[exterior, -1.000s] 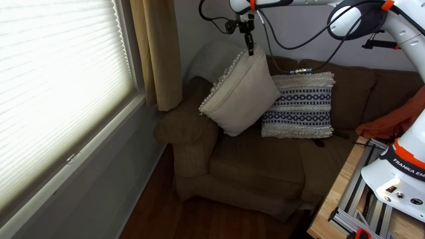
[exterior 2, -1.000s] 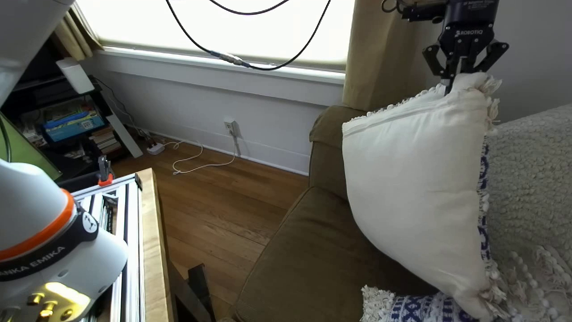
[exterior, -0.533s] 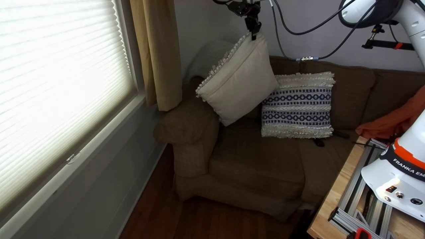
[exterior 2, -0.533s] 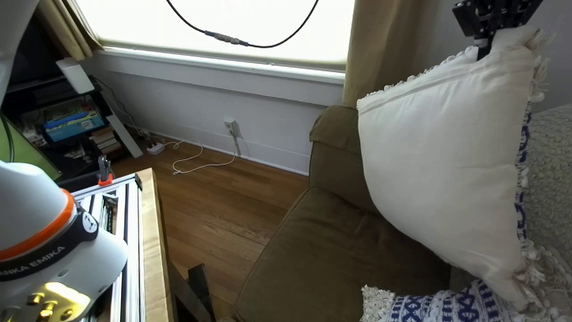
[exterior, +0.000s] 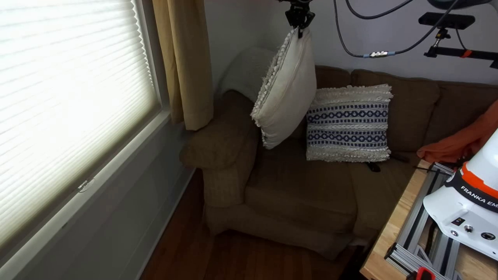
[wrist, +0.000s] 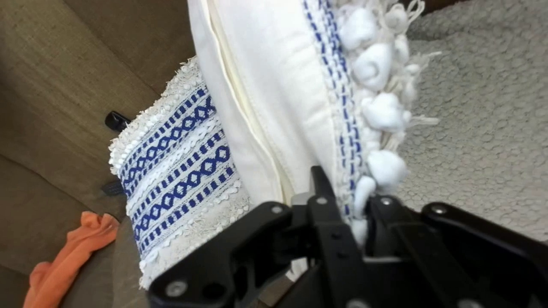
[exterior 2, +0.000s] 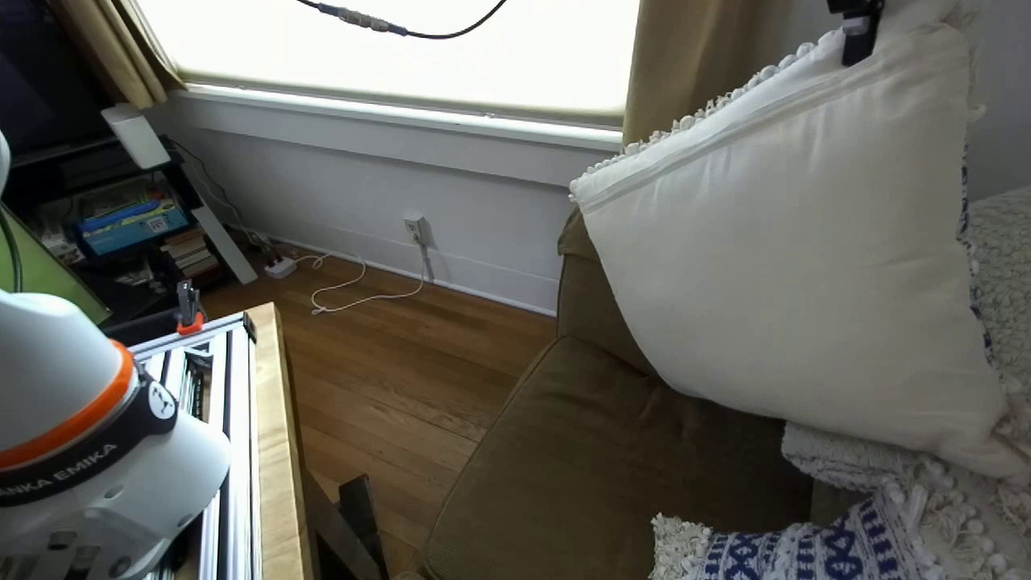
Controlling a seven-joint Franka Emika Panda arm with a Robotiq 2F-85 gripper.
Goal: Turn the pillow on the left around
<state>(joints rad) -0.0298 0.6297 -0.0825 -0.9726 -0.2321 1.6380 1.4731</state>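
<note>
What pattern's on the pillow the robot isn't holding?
The other pillow has blue bands with diamonds, clearest in the wrist view.

Daylight through window shade (exterior: pixel 74 97), burnt out to near-white in both exterior views. Sofa (exterior: pixel 299 186) dim, lower front in deep shadow; floor (exterior 2: pixel 378 362) better lit in an exterior view. Wrist view: cream pillow (wrist: pixel 274 85) bright; hand (wrist: pixel 347 192) soft-edged up close, probably out of focus.

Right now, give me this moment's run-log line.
claw: gripping cream pillow near top corner | pose: tilted, plain face showing | banded pillow: on sofa | release: pending
</note>
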